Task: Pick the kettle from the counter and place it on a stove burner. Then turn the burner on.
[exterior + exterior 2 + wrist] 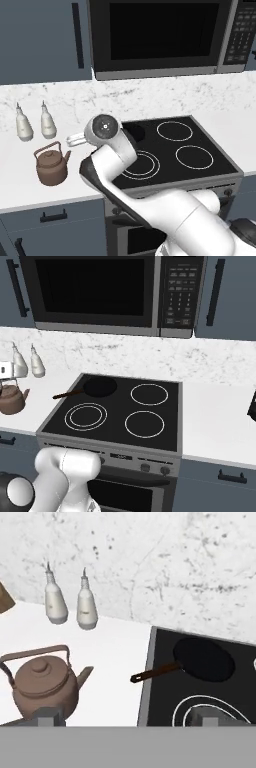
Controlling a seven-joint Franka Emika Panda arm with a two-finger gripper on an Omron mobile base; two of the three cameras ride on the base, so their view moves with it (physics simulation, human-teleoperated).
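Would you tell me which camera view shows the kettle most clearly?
The hand view shows the kettle best: close and large, with loop handle, knobbed lid and spout all visible. The left base view shows it whole but smaller on the counter. In the right base view it sits small at the left edge, partly cut off.

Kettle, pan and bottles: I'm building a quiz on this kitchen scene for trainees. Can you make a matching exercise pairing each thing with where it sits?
Things:
1. kettle
2. frying pan
3. two white bottles
4. microwave

Places:
A. on the stove's rear left burner, handle reaching toward the counter
B. mounted above the stove
C. on the counter against the backsplash
D. on the counter left of the stove, near its front edge

Pairs: 1-D, 2-A, 3-C, 4-B
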